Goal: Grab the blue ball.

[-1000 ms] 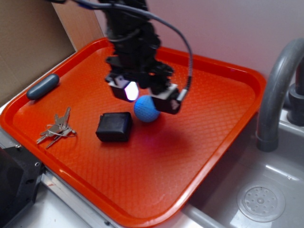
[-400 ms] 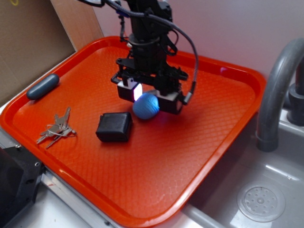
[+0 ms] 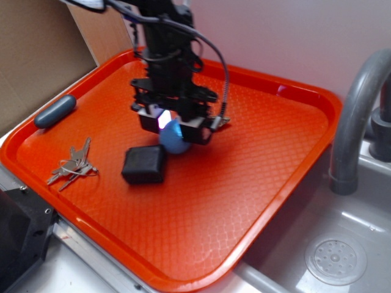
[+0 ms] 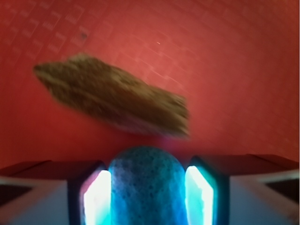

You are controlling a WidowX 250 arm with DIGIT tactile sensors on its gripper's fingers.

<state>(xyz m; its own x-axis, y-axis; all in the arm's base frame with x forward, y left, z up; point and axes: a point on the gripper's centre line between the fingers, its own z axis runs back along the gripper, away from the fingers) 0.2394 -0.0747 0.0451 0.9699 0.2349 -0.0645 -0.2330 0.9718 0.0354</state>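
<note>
Ball: the small light-blue dimpled ball [image 3: 175, 138] sits left of centre in the exterior frame, on the textured orange plastic tray [image 3: 287, 159], just above the black rectangular pouch [image 3: 143, 165].
Pincer: the black pincer [image 3: 175, 129] is closed on the ball, both lit pads [image 4: 97, 199] pressed against its sides.
Handling: judged light, firm and prone to rolling; best held across its widest part.

My black gripper [image 3: 172, 126]: shifted left across the tray, jaws now tight on the small light-blue dimpled ball [image 3: 174, 140], now against the black pouch [image 3: 144, 165].
</note>
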